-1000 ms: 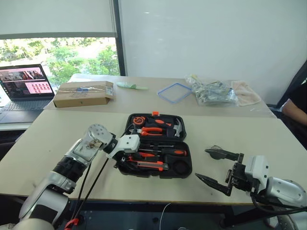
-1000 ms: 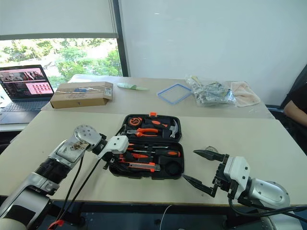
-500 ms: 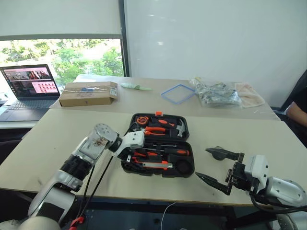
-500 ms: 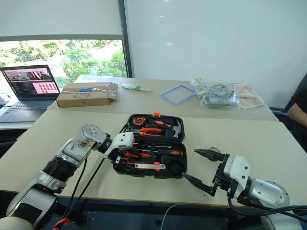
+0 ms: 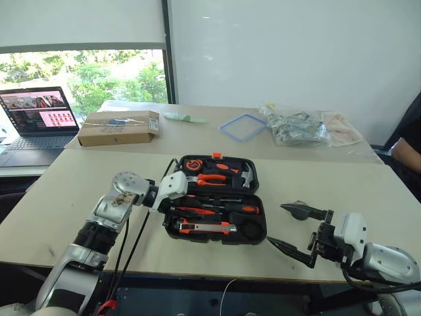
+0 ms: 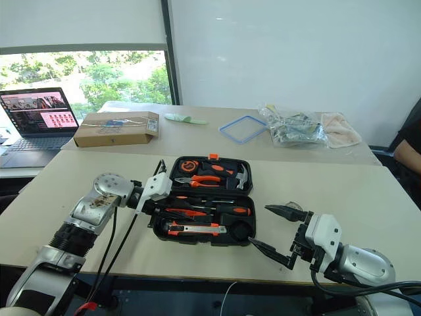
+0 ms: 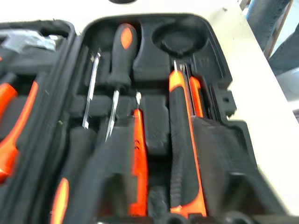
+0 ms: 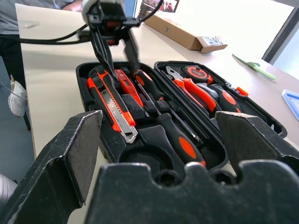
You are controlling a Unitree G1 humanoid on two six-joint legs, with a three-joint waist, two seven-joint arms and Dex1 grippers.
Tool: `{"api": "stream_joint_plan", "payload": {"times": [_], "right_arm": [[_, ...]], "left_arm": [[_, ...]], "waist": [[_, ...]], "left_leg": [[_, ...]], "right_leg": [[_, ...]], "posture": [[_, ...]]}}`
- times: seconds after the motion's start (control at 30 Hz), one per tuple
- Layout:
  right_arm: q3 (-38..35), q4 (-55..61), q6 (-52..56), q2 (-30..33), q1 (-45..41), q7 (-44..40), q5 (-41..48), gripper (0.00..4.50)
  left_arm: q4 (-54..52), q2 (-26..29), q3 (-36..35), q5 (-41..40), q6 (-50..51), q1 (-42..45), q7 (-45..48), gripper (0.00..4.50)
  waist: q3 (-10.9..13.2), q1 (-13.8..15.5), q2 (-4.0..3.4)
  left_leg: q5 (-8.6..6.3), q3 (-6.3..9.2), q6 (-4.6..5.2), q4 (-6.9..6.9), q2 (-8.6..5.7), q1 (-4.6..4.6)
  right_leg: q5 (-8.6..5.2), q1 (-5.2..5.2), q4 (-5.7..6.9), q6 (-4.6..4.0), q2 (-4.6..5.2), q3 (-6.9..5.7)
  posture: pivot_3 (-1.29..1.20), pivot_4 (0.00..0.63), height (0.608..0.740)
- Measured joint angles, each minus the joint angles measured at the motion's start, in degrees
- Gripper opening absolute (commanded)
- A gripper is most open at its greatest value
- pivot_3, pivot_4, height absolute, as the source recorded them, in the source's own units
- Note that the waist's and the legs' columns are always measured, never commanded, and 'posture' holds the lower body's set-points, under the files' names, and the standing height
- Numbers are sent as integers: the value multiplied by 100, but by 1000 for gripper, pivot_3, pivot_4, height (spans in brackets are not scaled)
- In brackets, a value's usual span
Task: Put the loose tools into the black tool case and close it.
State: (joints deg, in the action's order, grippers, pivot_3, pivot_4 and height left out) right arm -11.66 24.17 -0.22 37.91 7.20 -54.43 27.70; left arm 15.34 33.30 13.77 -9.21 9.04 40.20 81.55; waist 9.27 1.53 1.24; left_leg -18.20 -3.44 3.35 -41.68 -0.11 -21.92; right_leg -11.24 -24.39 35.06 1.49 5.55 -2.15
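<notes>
Left hand (image 8: 114, 44) hangs over the left end of the black tool case (image 5: 253, 227), its two fingers (image 8: 100, 46) a little apart and pinching nothing, tips just above the tools. Directly below: slim orange tester pen (image 8: 124, 84) in its slot, utility knife (image 5: 205, 228) along the near edge, two screwdrivers (image 5: 227, 209) behind it. Case lies open, lid flat on the counter (image 5: 79, 191). Right hand (image 5: 295, 229) spread wide and empty, level, just right of the case. Cardboard box (image 5: 118, 128) well behind
</notes>
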Motion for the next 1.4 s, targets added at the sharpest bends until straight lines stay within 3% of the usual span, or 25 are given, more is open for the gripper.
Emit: {"api": "stream_joint_plan", "payload": {"times": [0.03,0.73,0.93,1.03,1.13,1.23,1.4], "right_arm": [[0,-2,0,0,1,0,-2,4500],[-15,1,0,-40,159,143,-51,4500],[-152,26,0,-32,387,211,-47,4500],[-607,90,24,38,858,211,14,4500],[-1223,64,71,128,1469,122,79,4500],[-1541,-179,-4,119,1864,7,36,4500],[-1707,-684,-30,262,2150,-53,-293,4500]], "left_arm": [[0,-6,7,0,-28,-38,5,48],[-216,6,514,705,-147,-287,-521,48],[-313,-95,417,635,-66,-459,-672,48],[-248,-262,79,132,-315,-806,-572,48],[-105,-319,-462,-436,-515,-1014,-560,735],[-192,-50,-1069,-853,-631,-1113,-533,2000],[-96,534,-1479,-1092,-870,-1690,-64,3493]], "waist": [[0,-4,0],[-27,2,-30],[-69,45,-76],[-70,61,-80],[-63,57,-68],[-64,24,-70],[-65,-83,-73]], "left_leg": [[0,0,0,0,0,0],[-10,-4,17,1,0,56],[-14,-7,24,1,-5,62],[-17,-10,28,2,-5,42],[-15,-4,25,-1,-2,8],[-17,-7,27,0,-2,20],[-18,-16,29,6,-1,44]], "right_leg": [[0,0,0,0,0,0],[-2,46,0,2,2,9],[-7,50,1,9,8,15],[-11,27,4,14,10,20],[-10,2,0,12,9,9],[-10,11,-2,12,9,14],[-11,22,1,14,10,28]], "posture": [[0,150,740],[0,150,740],[0,150,740],[0,150,740],[0,150,740],[0,150,740],[0,150,740]]}}
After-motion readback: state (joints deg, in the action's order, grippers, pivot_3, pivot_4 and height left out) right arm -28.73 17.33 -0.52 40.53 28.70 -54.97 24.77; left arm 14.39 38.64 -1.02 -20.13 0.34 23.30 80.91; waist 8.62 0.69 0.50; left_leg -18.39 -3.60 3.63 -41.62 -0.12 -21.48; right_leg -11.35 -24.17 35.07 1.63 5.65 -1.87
